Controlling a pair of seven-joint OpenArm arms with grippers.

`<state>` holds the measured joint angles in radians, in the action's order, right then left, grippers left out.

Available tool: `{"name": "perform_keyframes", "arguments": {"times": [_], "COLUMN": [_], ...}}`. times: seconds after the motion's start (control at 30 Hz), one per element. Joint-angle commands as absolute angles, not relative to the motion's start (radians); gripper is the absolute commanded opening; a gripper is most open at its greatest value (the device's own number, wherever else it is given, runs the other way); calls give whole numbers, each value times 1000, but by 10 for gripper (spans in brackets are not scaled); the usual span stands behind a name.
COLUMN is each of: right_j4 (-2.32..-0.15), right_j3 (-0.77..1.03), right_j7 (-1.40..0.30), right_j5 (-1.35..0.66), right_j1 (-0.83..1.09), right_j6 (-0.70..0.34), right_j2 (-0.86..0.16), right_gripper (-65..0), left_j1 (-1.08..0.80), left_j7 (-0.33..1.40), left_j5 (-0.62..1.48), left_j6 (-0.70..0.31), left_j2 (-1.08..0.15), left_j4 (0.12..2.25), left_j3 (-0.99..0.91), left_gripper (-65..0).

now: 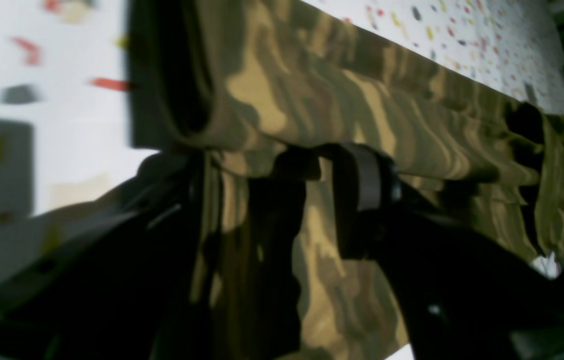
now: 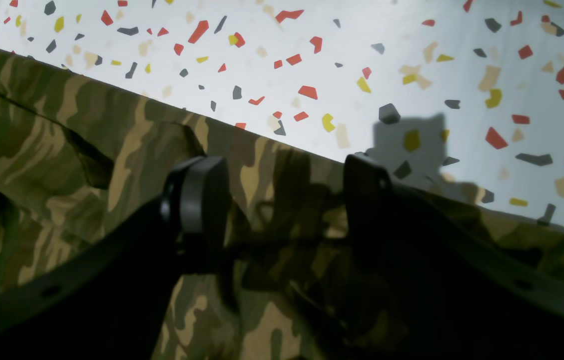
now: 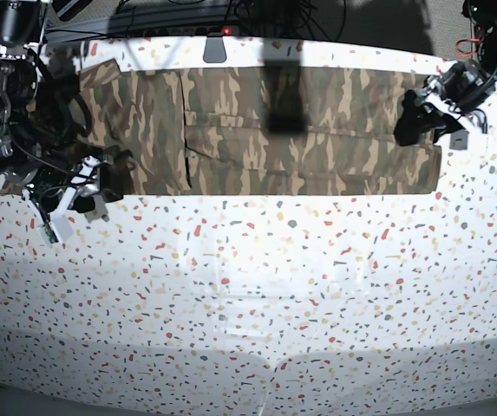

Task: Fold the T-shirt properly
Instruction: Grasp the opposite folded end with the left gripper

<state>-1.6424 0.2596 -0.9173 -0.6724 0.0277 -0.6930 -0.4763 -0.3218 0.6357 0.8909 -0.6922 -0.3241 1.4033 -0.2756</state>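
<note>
The shirt (image 3: 265,130) lies as a long folded band across the far part of the speckled table (image 3: 257,295), reaching from the far-left corner to the far-right side. The left gripper (image 1: 306,167), at the band's right end in the base view, has its jaws part open, with cloth draped between and below them. The right gripper (image 2: 282,195), at the band's left end, has its fingers well parted above the shirt (image 2: 87,130).
</note>
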Motion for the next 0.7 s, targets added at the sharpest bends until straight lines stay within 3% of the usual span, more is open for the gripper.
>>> {"name": "perform_keyframes", "arguments": {"times": [0.0, 0.43, 0.53, 0.67], "right_j4": [-1658, -1658, -1658, -1658], "right_j3": [268, 268, 268, 268], "right_j7": [-907, -967, -990, -991], "right_j5": [-688, -691, -691, -691], "right_j1": [11, 12, 12, 12], "right_j6": [-698, -698, -698, -698], "right_j2": [-493, -493, -493, -493], "right_gripper": [-286, -286, -286, -286], "left_j1": [-313, -299, -299, -299], "left_j7": [650, 446, 417, 419], "left_j5": [883, 844, 893, 907], "left_j6": [-698, -698, -698, -698], "left_j2": [-336, -335, -335, -330], "left_j4": [1413, 1413, 1413, 1413], "left_j3": [-273, -273, -273, -273], "left_gripper": [-322, -332, -395, -556]}}
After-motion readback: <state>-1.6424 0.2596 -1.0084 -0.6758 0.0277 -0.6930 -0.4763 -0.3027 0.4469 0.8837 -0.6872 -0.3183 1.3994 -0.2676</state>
